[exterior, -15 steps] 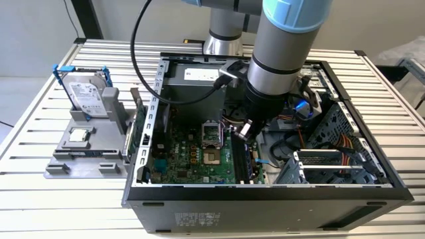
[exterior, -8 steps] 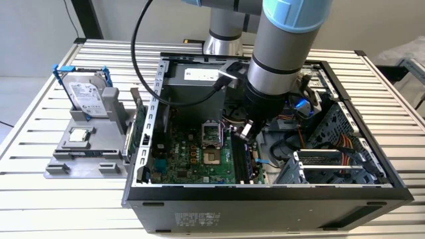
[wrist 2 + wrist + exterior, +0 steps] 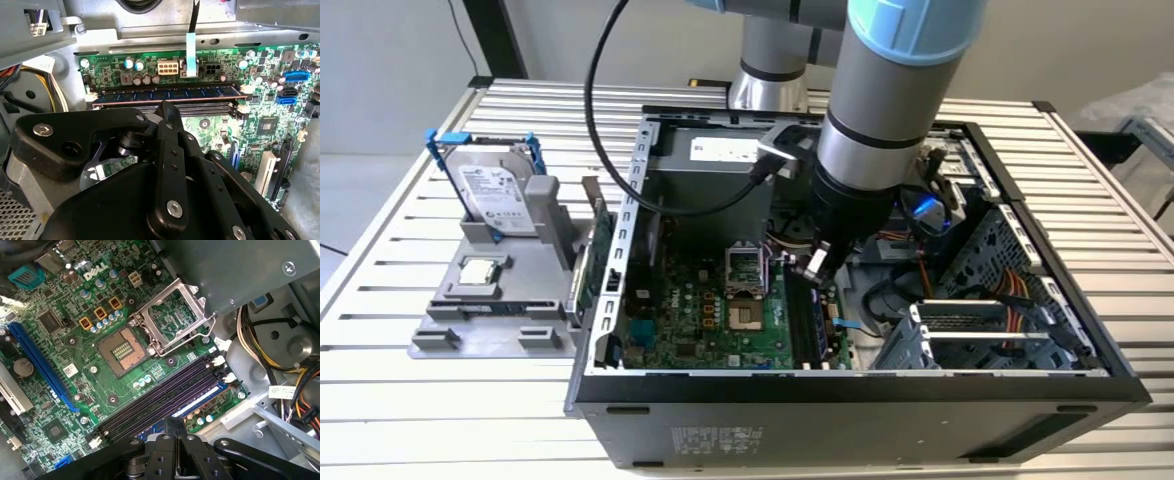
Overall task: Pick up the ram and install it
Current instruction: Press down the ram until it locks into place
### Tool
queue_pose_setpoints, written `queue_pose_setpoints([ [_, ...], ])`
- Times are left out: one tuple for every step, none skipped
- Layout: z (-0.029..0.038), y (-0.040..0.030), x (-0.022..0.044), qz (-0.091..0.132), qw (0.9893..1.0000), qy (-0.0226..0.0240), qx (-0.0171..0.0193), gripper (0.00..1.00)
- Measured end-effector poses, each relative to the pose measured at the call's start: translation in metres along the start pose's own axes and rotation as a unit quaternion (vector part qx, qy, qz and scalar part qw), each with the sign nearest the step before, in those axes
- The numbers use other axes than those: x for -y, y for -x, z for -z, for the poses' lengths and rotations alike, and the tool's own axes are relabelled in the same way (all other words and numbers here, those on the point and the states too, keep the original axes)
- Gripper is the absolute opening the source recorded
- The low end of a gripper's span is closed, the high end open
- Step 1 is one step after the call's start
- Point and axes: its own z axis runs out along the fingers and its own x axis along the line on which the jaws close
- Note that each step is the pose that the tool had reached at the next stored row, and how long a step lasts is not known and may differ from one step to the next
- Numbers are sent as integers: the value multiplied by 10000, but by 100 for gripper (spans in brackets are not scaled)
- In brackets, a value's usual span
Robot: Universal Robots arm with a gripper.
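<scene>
Second wrist view: ram (image 3: 167, 93) sits in slot, gripper (image 3: 167, 107) clenched empty just above. Risk: half-seated if latches (image 3: 243, 90) aren't closed.

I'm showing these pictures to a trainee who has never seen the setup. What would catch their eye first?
Probably the big grey and blue robot arm reaching down into the open computer case, its gripper just above the motherboard's memory slots. In the second wrist view the ram lies in a slot just past the black fingers. On the exterior view's left, a hard drive stands upright in a grey holder.
</scene>
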Motion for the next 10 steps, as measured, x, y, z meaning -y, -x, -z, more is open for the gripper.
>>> queue_pose_setpoints([
  [0, 1, 0, 29, 10000, 1, 0, 0],
  [0, 3, 1, 58, 10000, 1, 1, 0],
  [0, 5, 2, 87, 10000, 2, 1, 0],
  [0, 7, 4, 116, 9999, 2, 1, 0],
  [0, 9, 5, 146, 9999, 3, 1, 0],
  [-1, 10, 6, 178, 9998, 4, 1, 0],
  [-1, 12, 8, 212, 9998, 4, 1, 0],
  [-1, 13, 9, 252, 9997, 5, 1, 0],
  [-1, 13, 10, 297, 9996, 6, 2, 0],
  [-1, 14, 10, 346, 9994, 7, 2, 0],
])
